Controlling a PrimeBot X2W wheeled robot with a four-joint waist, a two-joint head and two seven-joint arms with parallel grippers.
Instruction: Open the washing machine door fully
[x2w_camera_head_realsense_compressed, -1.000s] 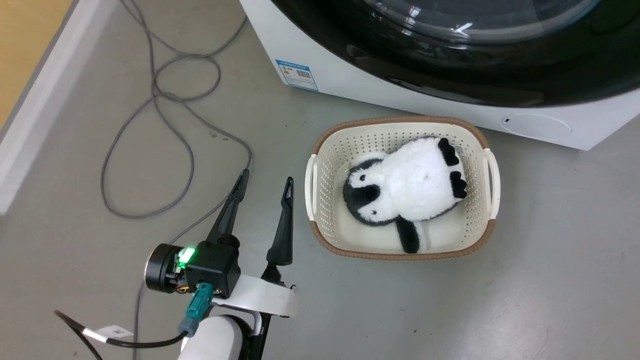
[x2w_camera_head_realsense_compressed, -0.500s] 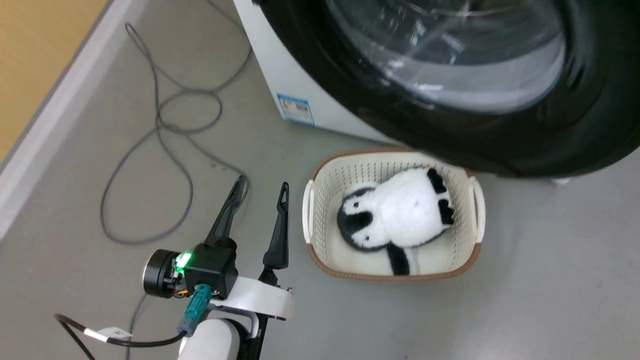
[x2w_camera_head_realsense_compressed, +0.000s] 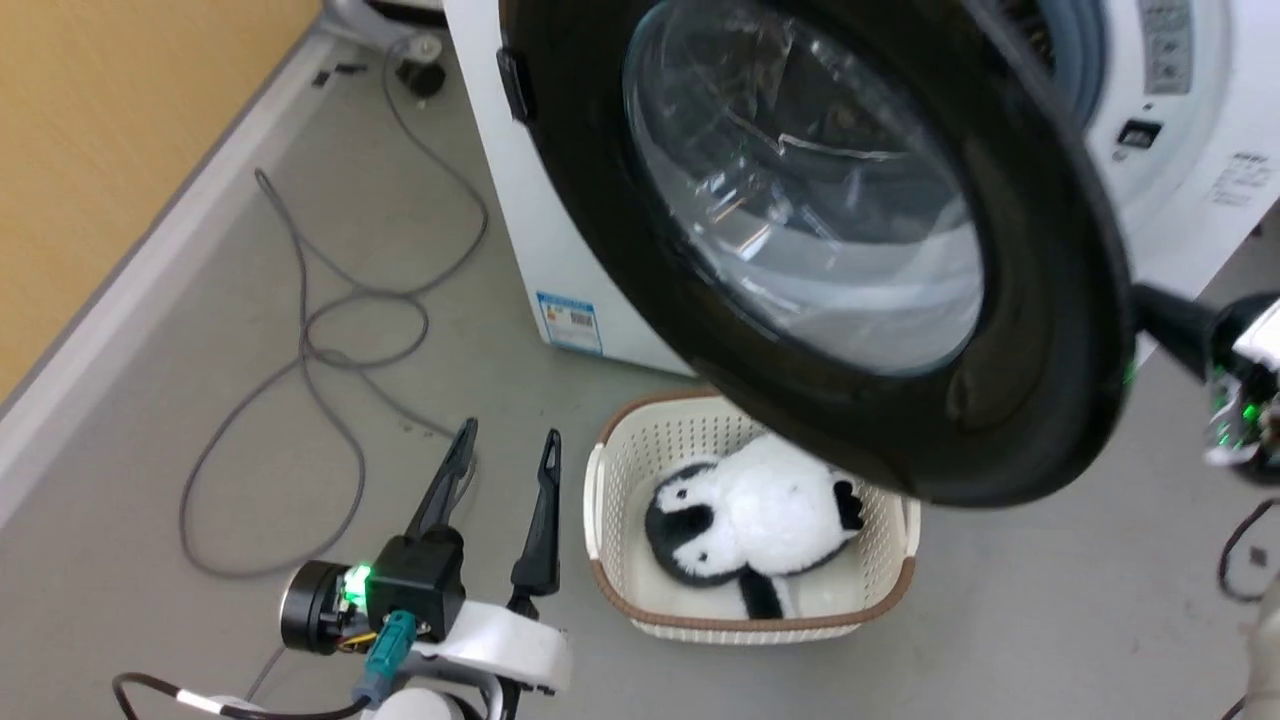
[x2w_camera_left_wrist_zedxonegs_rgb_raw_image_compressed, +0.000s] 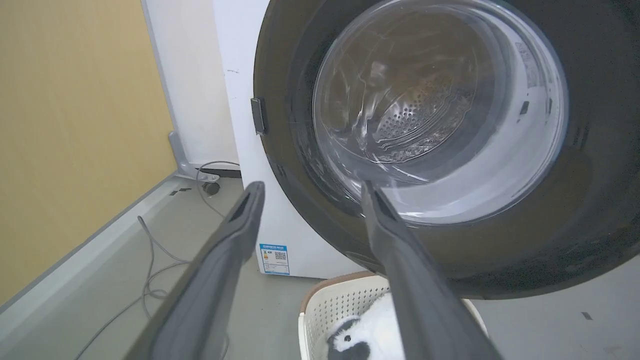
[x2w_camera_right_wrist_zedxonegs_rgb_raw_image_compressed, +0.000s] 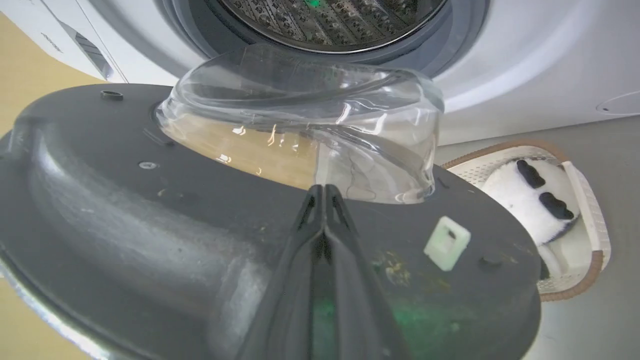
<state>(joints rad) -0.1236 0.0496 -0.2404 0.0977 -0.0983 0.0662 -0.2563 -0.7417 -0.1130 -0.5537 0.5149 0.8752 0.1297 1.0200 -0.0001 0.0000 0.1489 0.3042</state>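
A: Step in hand?
B: Prob. mid-swing on the washing machine door (x2w_camera_head_realsense_compressed: 1040, 300). Hangs part-open off the washing machine (x2w_camera_head_realsense_compressed: 510, 230), hinge side to robot's left, out over the basket (x2w_camera_head_realsense_compressed: 600, 500) w/ the plush penguin (x2w_camera_head_realsense_compressed: 750, 510). Not fully open yet.
A: Where vs. the right gripper (x2w_camera_right_wrist_zedxonegs_rgb_raw_image_compressed: 325, 192)?
B: Sits right in front of it. Both fingers (x2w_camera_right_wrist_zedxonegs_rgb_raw_image_compressed: 295, 300) pinched together, nothing betw. them. Tips against the door's dark inner face, just below the glass bowl (x2w_camera_right_wrist_zedxonegs_rgb_raw_image_compressed: 300, 120), near the white latch block (x2w_camera_right_wrist_zedxonegs_rgb_raw_image_compressed: 446, 242). Looks like pushing, not gripping.
A: And the left gripper (x2w_camera_head_realsense_compressed: 509, 432)?
B: Spread wide, holding nothing. Hovers high over the floor (x2w_camera_head_realsense_compressed: 1000, 620), above and just beside the basket, well apart from the door, facing its glossy outer side.
A: Next move?
B: Prob. calls for more outward push along the hinge arc, toward robot's left, till flat-out open. Watch for tips sliding on the smooth face, and for the left arm in the swing path.
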